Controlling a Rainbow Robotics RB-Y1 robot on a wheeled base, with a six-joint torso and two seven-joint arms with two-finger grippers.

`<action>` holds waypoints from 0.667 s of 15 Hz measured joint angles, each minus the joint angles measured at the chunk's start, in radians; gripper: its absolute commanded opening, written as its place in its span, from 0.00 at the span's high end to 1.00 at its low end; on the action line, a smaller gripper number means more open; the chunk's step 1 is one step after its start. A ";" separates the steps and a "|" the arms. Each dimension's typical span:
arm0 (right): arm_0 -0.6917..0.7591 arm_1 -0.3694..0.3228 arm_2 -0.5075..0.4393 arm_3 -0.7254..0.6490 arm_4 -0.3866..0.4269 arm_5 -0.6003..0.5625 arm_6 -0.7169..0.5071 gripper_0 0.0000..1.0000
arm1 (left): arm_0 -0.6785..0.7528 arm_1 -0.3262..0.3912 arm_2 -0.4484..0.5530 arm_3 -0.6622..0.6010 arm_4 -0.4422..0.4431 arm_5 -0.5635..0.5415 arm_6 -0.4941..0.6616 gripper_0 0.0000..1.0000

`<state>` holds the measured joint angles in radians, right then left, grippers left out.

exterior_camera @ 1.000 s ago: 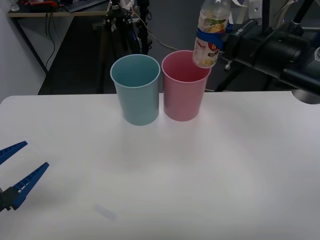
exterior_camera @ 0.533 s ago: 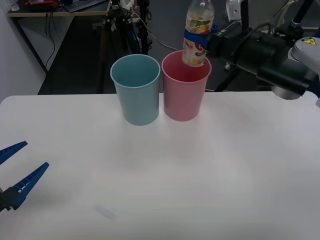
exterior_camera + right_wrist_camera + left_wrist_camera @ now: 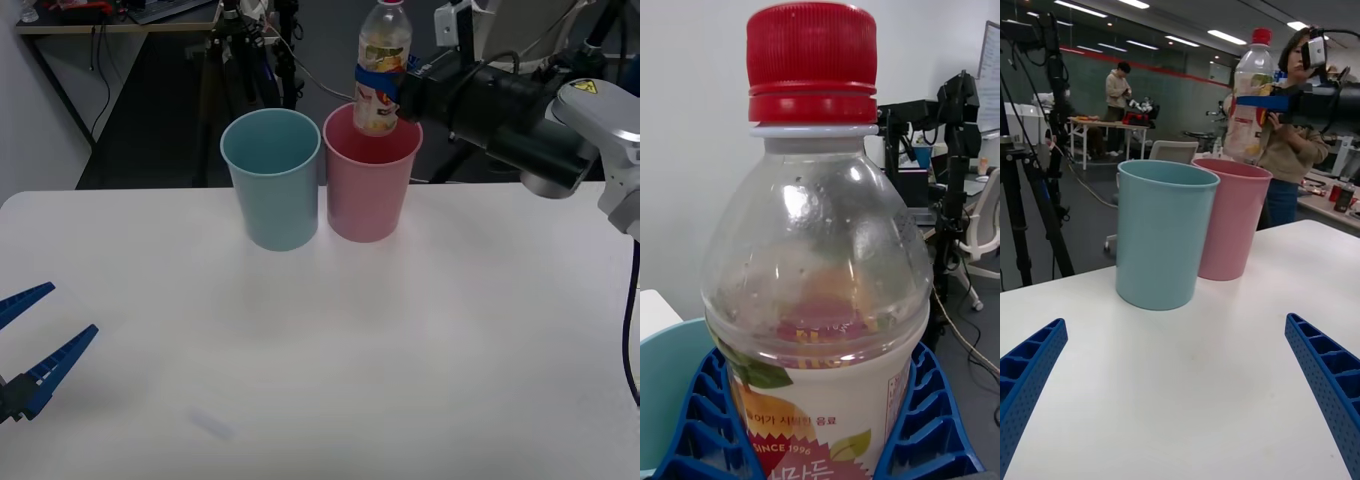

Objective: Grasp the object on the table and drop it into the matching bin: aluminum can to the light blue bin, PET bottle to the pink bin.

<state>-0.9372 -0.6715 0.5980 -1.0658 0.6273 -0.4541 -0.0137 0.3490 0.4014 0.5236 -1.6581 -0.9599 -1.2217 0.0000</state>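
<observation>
The right gripper (image 3: pixel 392 82) is clenched on the PET bottle (image 3: pixel 381 68), its blue ribbed fingers (image 3: pixel 929 431) wrapped around the labelled waist, and it holds the bottle upright over the mouth of the pink bin (image 3: pixel 368 190), the base about level with the rim. The light blue bin (image 3: pixel 272 182) stands just beside the pink bin, on the table (image 3: pixel 400 350). The bottle looks empty, though the label hides its lower half, so it is probably light, thin-walled and slick; the waist grip suits it. The left gripper (image 3: pixel 30 350) waits released, well apart from the pink bin
</observation>
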 measured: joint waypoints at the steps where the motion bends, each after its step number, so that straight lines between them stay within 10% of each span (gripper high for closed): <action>1: 0.000 0.004 -0.001 0.003 0.000 0.003 0.000 1.00 | 0.000 0.000 0.000 0.000 0.000 0.000 0.000 0.00; 7: -0.001 0.025 -0.014 0.004 0.000 0.031 0.000 1.00 | 0.000 0.000 0.000 0.000 0.000 0.000 0.000 0.00; 8: -0.001 0.027 -0.017 0.004 0.000 0.036 0.001 0.74 | 0.000 0.000 0.000 0.000 0.000 0.000 0.000 0.00; 9: -0.001 0.028 -0.018 0.005 0.000 0.038 0.003 0.07 | 0.000 0.000 0.000 0.000 0.000 0.000 0.000 0.00; 10: -0.001 0.028 -0.021 0.005 0.000 0.041 0.004 0.00 | 0.000 0.000 0.000 0.000 0.000 0.000 0.000 0.00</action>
<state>-0.9378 -0.6439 0.5774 -1.0604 0.6278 -0.4135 -0.0096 0.3490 0.4014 0.5236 -1.6581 -0.9599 -1.2217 0.0000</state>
